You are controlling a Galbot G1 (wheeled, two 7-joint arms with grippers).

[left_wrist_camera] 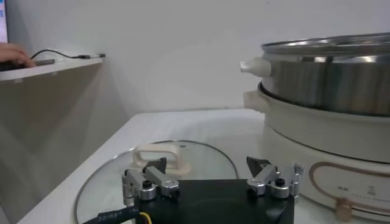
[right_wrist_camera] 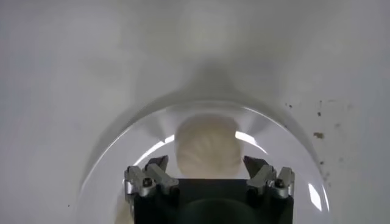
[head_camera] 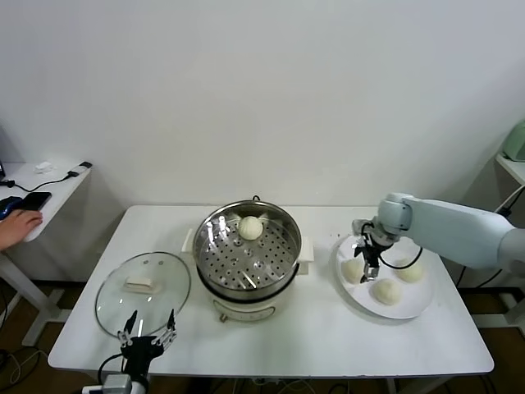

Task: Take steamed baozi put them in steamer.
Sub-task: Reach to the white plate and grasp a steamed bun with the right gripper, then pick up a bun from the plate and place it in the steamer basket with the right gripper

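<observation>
The steamer (head_camera: 246, 254) stands mid-table with one steamed baozi (head_camera: 250, 227) on its perforated tray. Three more baozi lie on a white plate (head_camera: 418, 305) at the right: one on the left side (head_camera: 353, 269), one at the front (head_camera: 385, 290), one at the right (head_camera: 410, 272). My right gripper (head_camera: 366, 267) reaches down over the left one. In the right wrist view that baozi (right_wrist_camera: 207, 146) sits between the open fingers of the right gripper (right_wrist_camera: 206, 164), with a small gap on each side. My left gripper (head_camera: 148, 332) waits open at the table's front left.
A round glass lid (head_camera: 143, 291) lies flat left of the steamer, just beyond the left gripper (left_wrist_camera: 210, 164); the steamer wall (left_wrist_camera: 329, 79) rises close by. A side table (head_camera: 45, 193) at far left carries a phone, cables and a person's hand (head_camera: 16, 226).
</observation>
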